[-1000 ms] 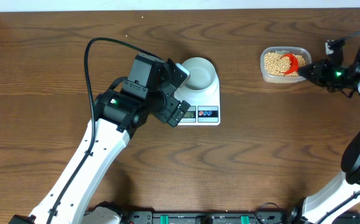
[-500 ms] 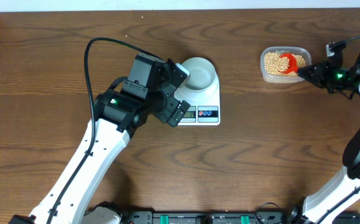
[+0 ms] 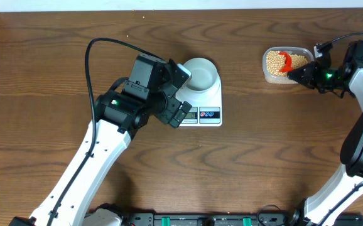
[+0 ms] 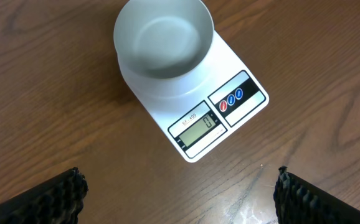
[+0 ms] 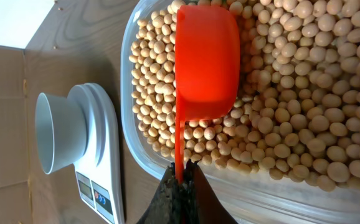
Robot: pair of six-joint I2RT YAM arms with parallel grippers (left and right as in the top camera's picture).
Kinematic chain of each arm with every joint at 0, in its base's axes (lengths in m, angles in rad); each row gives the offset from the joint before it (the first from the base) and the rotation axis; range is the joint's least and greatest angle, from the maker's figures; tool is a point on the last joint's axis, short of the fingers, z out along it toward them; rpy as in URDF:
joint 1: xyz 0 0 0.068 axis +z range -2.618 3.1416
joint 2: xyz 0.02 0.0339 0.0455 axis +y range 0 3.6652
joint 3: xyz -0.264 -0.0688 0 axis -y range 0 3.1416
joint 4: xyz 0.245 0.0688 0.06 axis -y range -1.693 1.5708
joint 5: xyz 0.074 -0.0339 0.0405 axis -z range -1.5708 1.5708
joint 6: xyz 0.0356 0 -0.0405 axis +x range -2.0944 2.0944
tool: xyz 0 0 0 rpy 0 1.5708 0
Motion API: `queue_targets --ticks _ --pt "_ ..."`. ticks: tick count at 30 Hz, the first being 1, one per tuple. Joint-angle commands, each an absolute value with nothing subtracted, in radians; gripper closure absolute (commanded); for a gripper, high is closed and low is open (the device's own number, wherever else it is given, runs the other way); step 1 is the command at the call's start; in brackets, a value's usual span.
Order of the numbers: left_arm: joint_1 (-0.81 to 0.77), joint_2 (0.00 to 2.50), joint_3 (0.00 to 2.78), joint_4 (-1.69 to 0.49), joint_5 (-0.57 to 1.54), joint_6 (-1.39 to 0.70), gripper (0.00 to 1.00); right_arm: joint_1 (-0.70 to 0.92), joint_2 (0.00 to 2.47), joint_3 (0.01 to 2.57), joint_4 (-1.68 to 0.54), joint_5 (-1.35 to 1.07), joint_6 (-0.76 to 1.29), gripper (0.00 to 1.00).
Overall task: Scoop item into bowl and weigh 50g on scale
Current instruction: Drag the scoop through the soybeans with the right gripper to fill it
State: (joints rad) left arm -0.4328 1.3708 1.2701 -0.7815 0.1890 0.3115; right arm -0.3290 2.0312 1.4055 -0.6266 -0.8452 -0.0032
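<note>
Tan-yellow beans (image 3: 276, 61) (image 5: 304, 93) fill a clear plastic tub (image 3: 266, 74) at the back right. My right gripper (image 3: 302, 73) (image 5: 180, 174) is shut on the handle of an orange scoop (image 3: 286, 60) (image 5: 206, 59), which lies tilted among the beans with its rounded back showing. The pale bowl (image 3: 200, 74) (image 4: 162, 45) stands empty on the white scale (image 3: 214, 100) (image 4: 230, 115), whose display (image 4: 197, 122) reads 0. My left gripper (image 4: 180, 193) is open, hovering over bare table just in front of the scale.
The left arm's body (image 3: 144, 94) hangs over the scale's left side in the overhead view. The table's back edge (image 3: 169, 7) runs close behind the tub and scale. Bare wood lies between scale and tub.
My right gripper has moved left toward the tub and turned the scoop, which now sits narrower and further into the beans. The left arm has not moved.
</note>
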Motion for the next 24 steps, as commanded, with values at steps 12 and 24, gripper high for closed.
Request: queue_targets --ticks 12,24 --pt "-0.429 1.373 1.274 -0.781 0.201 0.310 0.02 -0.424 2.061 1.399 -0.636 -1.026 -0.001 0.99" --pt "-0.429 1.373 1.274 -0.781 0.201 0.310 0.02 -0.514 2.061 1.398 -0.647 -1.188 -0.043 0.99"
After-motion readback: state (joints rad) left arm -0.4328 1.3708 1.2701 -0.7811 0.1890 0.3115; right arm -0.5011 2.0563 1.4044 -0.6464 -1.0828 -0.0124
